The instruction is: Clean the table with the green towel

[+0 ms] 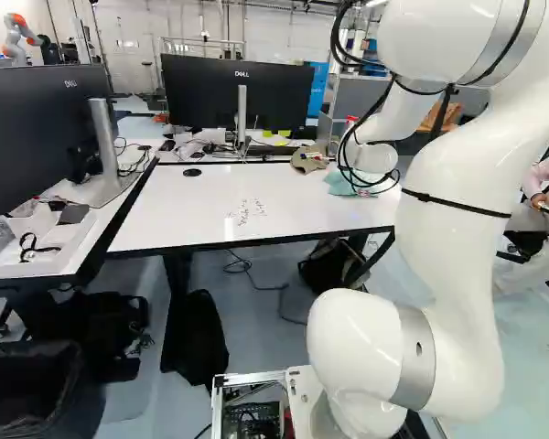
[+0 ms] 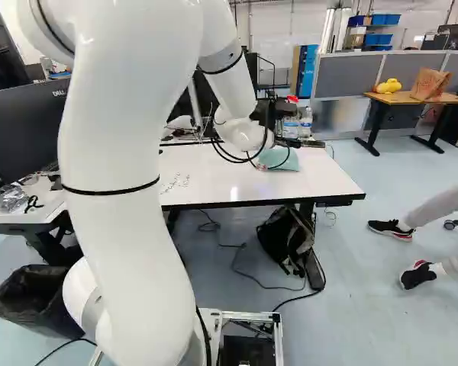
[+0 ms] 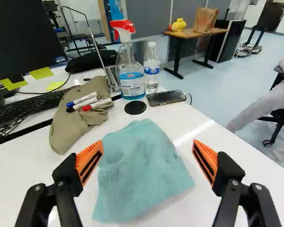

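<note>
The green towel lies spread on the white table, with its far edge a little wrinkled. In the wrist view my gripper stands open above it, one orange-padded finger to each side and nothing gripped. From behind, the arm's wrist hides part of the towel, and the gripper cannot be made out clearly there. Small dark pen marks show on the tabletop, left of the towel in the left base view.
Beyond the towel are a beige cap bearing several markers, a spray bottle, a water bottle, a phone and a black disc. Monitors stand behind the table. Another robot is far back. A backpack lies below.
</note>
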